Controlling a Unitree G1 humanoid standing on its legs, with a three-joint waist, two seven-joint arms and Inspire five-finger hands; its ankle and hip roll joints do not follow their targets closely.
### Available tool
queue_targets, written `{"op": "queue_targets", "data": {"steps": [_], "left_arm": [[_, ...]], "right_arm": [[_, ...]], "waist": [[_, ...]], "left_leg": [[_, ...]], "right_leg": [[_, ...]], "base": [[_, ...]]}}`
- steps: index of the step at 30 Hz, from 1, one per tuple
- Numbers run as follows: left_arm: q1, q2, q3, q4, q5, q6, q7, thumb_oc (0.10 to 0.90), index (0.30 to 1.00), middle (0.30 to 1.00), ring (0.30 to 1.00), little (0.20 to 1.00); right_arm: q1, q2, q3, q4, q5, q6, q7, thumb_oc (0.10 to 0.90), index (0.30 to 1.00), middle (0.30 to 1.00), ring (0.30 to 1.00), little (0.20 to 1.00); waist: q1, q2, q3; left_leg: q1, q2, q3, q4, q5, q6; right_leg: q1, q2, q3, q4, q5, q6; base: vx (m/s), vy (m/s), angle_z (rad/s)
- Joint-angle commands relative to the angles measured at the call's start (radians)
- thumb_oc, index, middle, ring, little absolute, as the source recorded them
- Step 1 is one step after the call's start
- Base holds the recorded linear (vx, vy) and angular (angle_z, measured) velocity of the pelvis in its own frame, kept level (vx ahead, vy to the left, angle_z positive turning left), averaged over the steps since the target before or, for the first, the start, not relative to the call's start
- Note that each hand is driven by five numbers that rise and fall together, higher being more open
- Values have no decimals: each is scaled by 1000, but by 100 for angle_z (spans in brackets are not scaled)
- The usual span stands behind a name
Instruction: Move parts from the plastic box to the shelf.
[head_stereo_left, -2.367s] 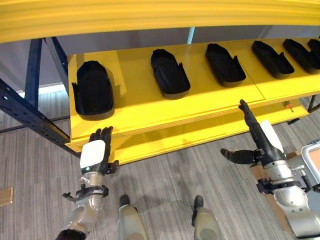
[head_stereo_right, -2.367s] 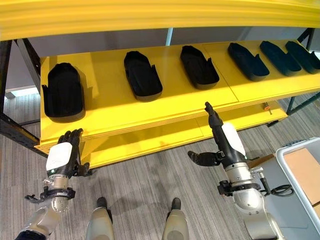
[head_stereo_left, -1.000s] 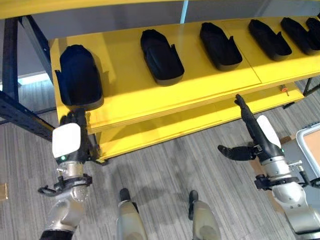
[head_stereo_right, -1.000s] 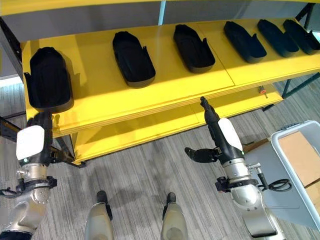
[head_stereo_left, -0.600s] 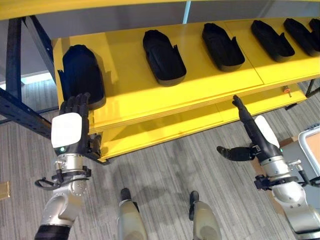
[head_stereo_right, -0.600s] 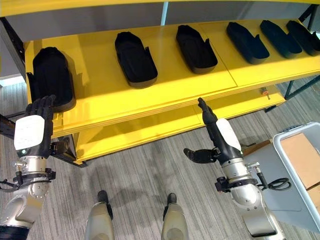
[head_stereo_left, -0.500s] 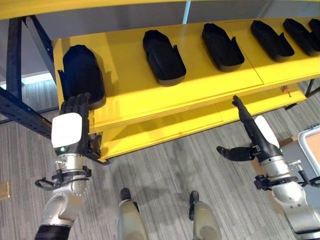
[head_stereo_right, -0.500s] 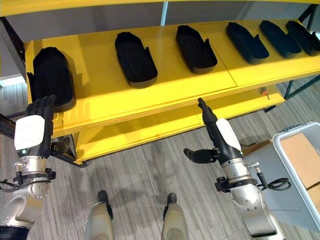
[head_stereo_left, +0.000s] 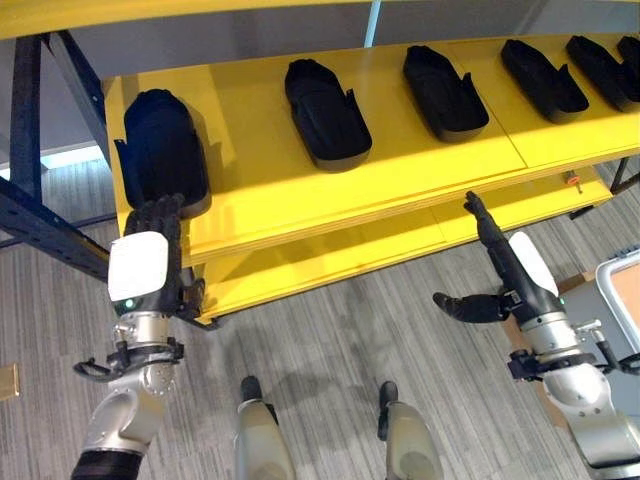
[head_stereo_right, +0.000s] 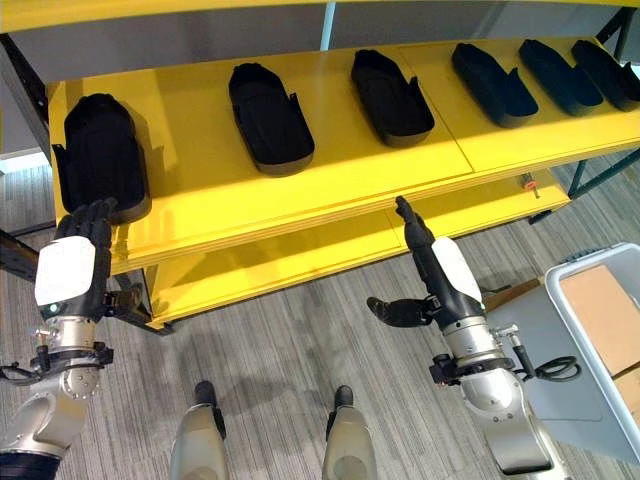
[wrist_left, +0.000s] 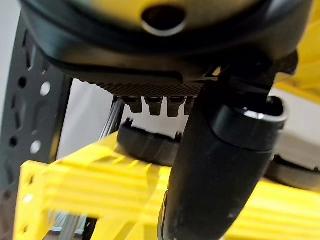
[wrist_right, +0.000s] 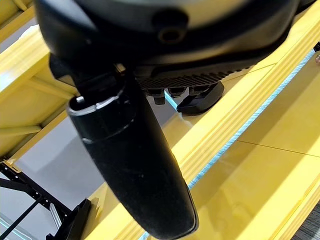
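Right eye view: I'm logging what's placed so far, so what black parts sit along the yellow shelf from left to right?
Leftmost black part → second part → third part → fourth part → fifth part → sixth part, all on the yellow shelf.

Plastic box (head_stereo_right: 600, 345): we are seeing just a corner of it, the right edge cutting off the rest; its contents are showing as brown shapes we cannot identify.
Rightmost part (head_stereo_left: 632, 55): the frame edge is clipping it.
Lower shelf board (head_stereo_left: 330, 262): the upper board is hiding most of it.
Left hand (head_stereo_left: 150, 265): its fingertips are covering a bit of the near end of the leftmost part (head_stereo_left: 160, 150); we are not making out whether they touch.
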Motion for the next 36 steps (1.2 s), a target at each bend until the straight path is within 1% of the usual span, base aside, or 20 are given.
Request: {"op": "queue_targets", "data": {"steps": [1,4,10,18,24,36], "left_arm": [[-65,60,-19,-20,22,-19,42,900,1000,1000,1000,1000],[-74,54,-51,32,18,-14,33,900,1000,1000,1000,1000],[-86,50,-81,90,13,-5,31,900,1000,1000,1000,1000],[-115,50,-100,147,8,11,41,900,1000,1000,1000,1000],[-190,72,-118,229,-2,40,61,900,1000,1000,1000,1000],[-219,77,-138,317,-17,57,57,900,1000,1000,1000,1000]], "right_arm": [[-76,14,-80,-107,4,-59,-41,900,1000,1000,1000,1000],[-75,14,-77,-108,5,-61,-47,900,1000,1000,1000,1000],[-76,10,-72,-110,7,-66,-54,900,1000,1000,1000,1000],[-81,3,-69,-108,6,-69,-63,900,1000,1000,1000,1000],[-88,-7,-51,-108,14,-71,-66,900,1000,1000,1000,1000],[-86,-22,-47,-116,25,-75,-58,900,1000,1000,1000,1000]], "waist": [[-16,-25,-73],[-19,-28,-70],[-20,-30,-66],[-22,-32,-62],[-31,-39,-59],[-36,-45,-54]], "left_leg": [[-12,6,-32,-14,56,-1],[-15,7,-31,-10,56,0],[-18,8,-31,-3,55,-1],[-23,11,-28,6,52,0],[-34,11,-28,19,48,1],[-48,16,-28,34,45,-1]], "right_leg": [[-31,-18,6,-7,91,-15],[-35,-19,9,-3,89,-16],[-38,-19,12,0,88,-16],[-45,-20,16,5,88,-16],[-56,-20,23,10,90,-15],[-72,-18,28,23,87,-17]], "base": [[0,0,0],[0,0,0],[0,0,0],[0,0,0],[0,0,0],[2,2,-1]]}}
